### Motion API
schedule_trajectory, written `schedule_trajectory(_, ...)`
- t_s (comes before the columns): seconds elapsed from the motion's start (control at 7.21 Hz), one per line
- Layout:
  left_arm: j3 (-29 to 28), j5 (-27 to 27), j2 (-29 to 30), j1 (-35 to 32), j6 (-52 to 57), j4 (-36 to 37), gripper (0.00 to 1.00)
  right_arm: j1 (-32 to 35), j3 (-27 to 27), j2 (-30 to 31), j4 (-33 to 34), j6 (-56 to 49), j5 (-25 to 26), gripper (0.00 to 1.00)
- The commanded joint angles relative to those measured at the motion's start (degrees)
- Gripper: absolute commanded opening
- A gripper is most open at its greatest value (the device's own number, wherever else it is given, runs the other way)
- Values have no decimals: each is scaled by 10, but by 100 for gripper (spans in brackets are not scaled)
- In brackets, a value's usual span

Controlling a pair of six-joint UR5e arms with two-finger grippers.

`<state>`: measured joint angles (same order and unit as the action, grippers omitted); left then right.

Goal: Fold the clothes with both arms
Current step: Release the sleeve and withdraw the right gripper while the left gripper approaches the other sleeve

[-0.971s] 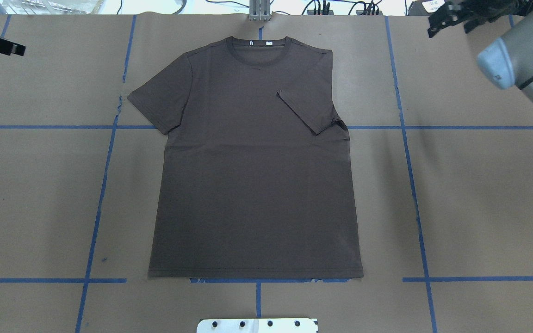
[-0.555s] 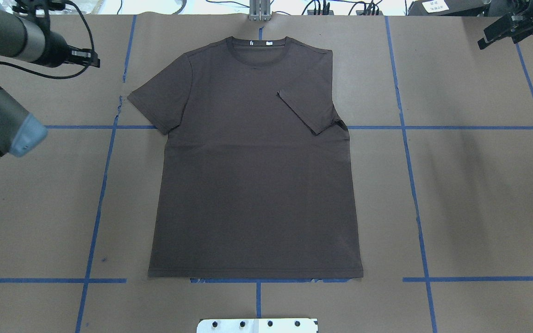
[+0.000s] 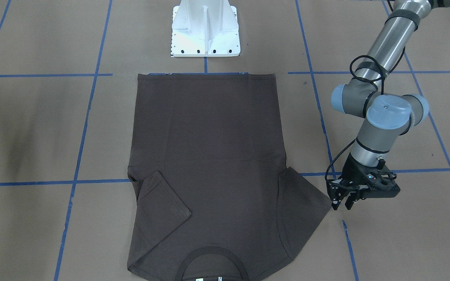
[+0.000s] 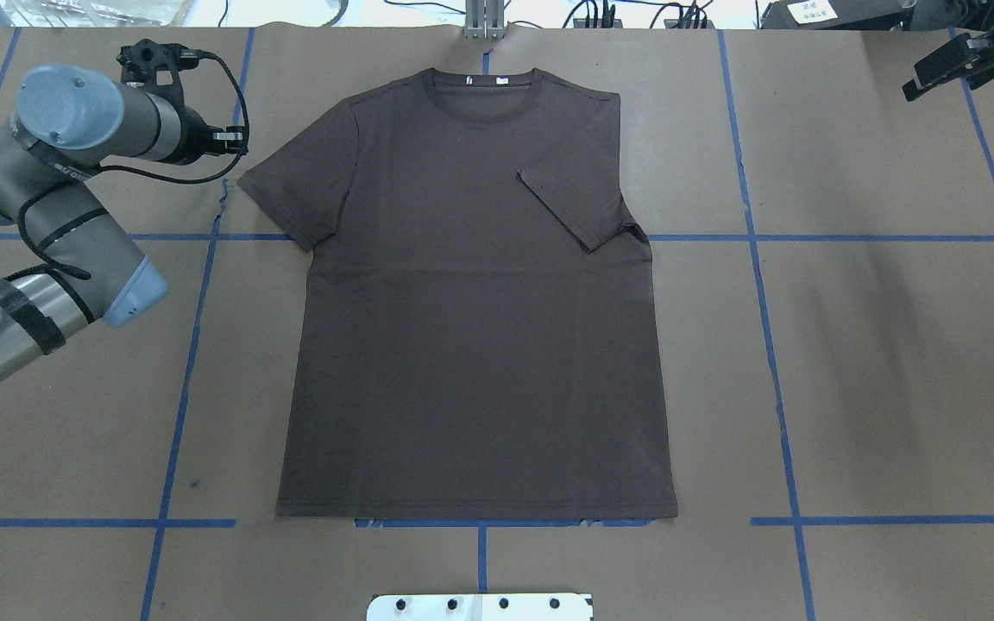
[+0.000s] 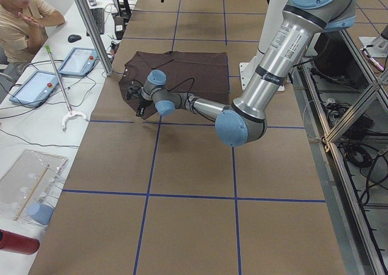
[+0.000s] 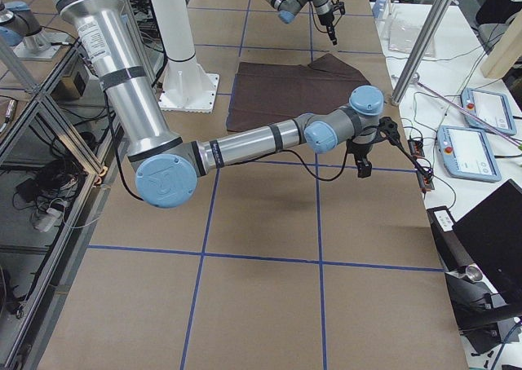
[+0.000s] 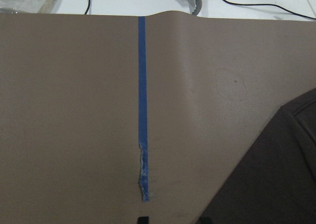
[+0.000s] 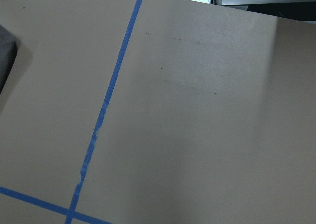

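The dark brown T-shirt (image 4: 471,328) lies flat on the paper-covered table, collar (image 4: 481,95) at the far edge. One sleeve (image 4: 570,207) is folded in over the chest. The other sleeve (image 4: 294,185) is spread out flat. My left gripper (image 3: 341,203) hovers just outside that spread sleeve's tip (image 3: 322,203), fingers apart and holding nothing; it also shows in the overhead view (image 4: 234,142). The left wrist view shows the sleeve's edge (image 7: 276,179) at lower right. My right gripper (image 4: 937,73) is over the far right corner, well away from the shirt, and its fingers look apart and empty.
The white pedestal base (image 3: 205,31) stands at the near edge behind the shirt's hem. Blue tape lines (image 4: 195,345) grid the brown paper. Cables and a metal post (image 4: 484,21) line the far edge. A person (image 5: 21,20) sits at a side table with tablets (image 5: 36,86).
The left arm has swung in from the left edge, bringing its gripper next to the spread sleeve. The right gripper has drawn away toward the far right corner. The shirt has not moved.
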<state>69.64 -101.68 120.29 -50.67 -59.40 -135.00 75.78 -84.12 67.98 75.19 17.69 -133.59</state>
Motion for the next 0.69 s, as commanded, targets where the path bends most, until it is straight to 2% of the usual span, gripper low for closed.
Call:
schedule_trajectory(0.0, -6, 5, 2, 9, -6, -2, 47, 0, 0, 0, 0, 1, 5, 100)
schedule_trajectory(0.55, -25, 5, -1, 26, -6, -26, 47, 0, 1, 1, 0, 1, 13, 100)
